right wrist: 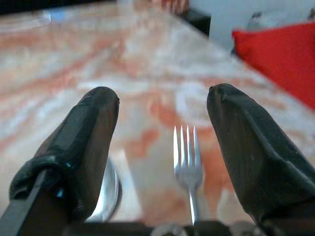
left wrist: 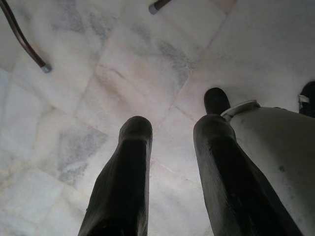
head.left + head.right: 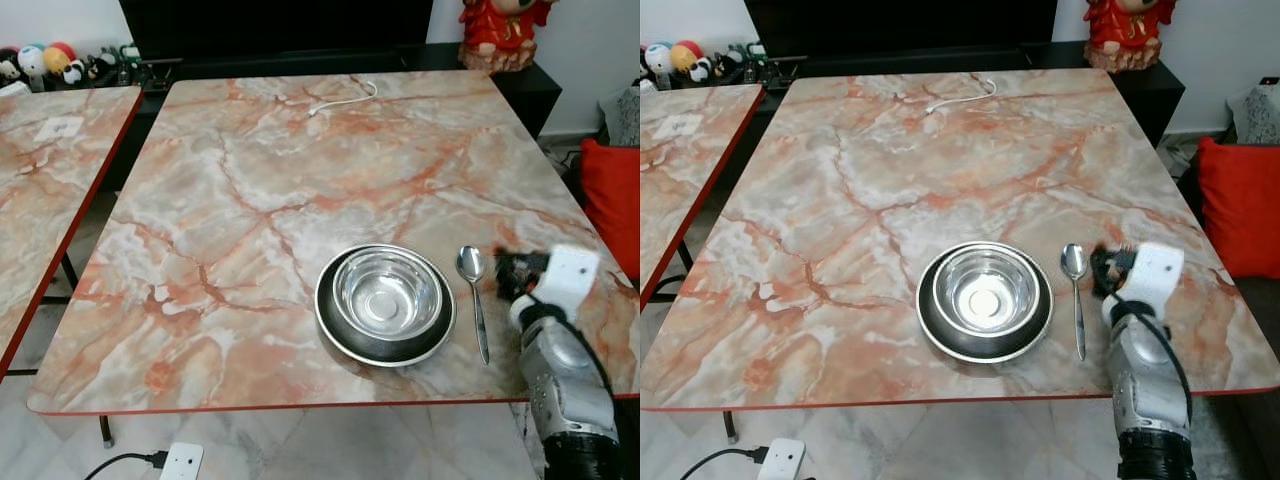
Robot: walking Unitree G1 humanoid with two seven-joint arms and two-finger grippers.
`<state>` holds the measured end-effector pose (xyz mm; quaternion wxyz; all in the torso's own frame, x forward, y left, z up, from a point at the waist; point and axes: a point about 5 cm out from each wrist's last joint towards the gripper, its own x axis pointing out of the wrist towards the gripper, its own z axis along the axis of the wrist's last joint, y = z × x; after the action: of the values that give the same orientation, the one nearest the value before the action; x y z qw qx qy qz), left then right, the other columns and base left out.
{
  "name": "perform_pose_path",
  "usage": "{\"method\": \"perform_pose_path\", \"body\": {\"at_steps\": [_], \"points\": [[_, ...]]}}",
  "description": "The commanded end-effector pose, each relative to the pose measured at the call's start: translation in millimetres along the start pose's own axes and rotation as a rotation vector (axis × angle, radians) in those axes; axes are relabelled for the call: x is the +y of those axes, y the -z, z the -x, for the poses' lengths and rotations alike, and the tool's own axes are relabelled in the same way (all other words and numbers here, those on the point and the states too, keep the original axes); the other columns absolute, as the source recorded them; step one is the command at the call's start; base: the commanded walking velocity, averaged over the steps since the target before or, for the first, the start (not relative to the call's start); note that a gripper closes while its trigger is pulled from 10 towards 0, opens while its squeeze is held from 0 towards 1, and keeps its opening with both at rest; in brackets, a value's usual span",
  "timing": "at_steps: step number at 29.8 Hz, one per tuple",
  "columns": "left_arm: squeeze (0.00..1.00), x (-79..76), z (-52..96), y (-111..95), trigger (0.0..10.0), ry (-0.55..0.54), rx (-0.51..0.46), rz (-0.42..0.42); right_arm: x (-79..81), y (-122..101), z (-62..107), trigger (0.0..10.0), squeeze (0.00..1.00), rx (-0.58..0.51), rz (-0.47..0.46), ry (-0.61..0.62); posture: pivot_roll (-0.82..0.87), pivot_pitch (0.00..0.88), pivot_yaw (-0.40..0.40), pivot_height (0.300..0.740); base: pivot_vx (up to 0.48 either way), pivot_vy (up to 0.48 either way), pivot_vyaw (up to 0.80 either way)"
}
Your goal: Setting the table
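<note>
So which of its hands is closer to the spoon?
Right. The right gripper hovers over the table just beside the spoon, fingers open. The left gripper hangs high above the floor, away from it.

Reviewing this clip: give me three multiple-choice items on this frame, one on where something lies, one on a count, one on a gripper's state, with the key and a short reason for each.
1. Where does the spoon lie relative to the bowl?
A. Inside it
B. On the table just to the robot's right of it
C. On the floor

2. How many tines does the fork have?
A. Two
B. Three
C. Four

3. What is the state of the right gripper?
A. Open, fork lying between its fingers
B. Shut on the spoon
C. Shut on the bowl

Key: 1 B, the spoon lies on the marble beside the bowl's rim. 2 C, the right wrist view shows four tines. 3 A, the fingers stand apart with the fork on the table between them.
</note>
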<state>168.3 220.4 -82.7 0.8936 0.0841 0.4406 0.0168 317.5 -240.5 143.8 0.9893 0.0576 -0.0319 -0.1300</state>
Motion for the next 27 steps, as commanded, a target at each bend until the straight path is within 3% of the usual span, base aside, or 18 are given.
{"method": "perform_pose_path", "body": {"at_steps": [1, 7, 12, 17, 22, 27], "points": [[0.00, -1.2, 1.8, 8.4, 10.0, 0.000, 0.030, -0.008, -3.9, -17.4, -0.1, 10.0, 0.00, -0.101, -0.001, 0.034, -0.11, 0.126, 0.043, 0.740, 0.000, 0.000, 0.00], [0.00, -0.9, 1.6, 7.6, 10.0, 0.001, 0.030, -0.004, -16.4, -11.3, -0.7, 10.0, 0.00, -0.057, 0.064, 0.112, -0.10, 0.126, 0.040, 0.740, 0.000, 0.000, 0.00], [0.00, 1.9, 1.8, 7.8, 10.0, 0.000, 0.032, -0.002, -53.2, 1.6, -4.2, 10.0, 0.00, 0.098, 0.200, 0.295, -0.11, 0.129, 0.044, 0.740, 0.000, 0.000, 0.00], [0.00, 2.5, 1.9, 8.0, 10.0, 0.001, 0.031, -0.001, -64.1, 7.3, -7.0, 10.0, 0.00, 0.195, 0.271, 0.314, -0.11, 0.130, 0.043, 0.740, 0.000, 0.000, 0.00], [0.00, 2.7, 2.1, 8.7, 10.0, 0.002, 0.033, 0.000, -64.2, 12.4, -8.3, 10.0, 0.00, 0.262, 0.297, 0.272, -0.11, 0.131, 0.044, 0.740, 0.000, 0.000, 0.00], [0.00, 2.9, 2.1, 8.8, 10.0, 0.003, 0.033, -0.001, -50.9, 22.4, -9.6, 10.0, 0.00, 0.323, 0.297, 0.192, -0.11, 0.131, 0.045, 0.740, 0.000, 0.000, 0.00]]}}
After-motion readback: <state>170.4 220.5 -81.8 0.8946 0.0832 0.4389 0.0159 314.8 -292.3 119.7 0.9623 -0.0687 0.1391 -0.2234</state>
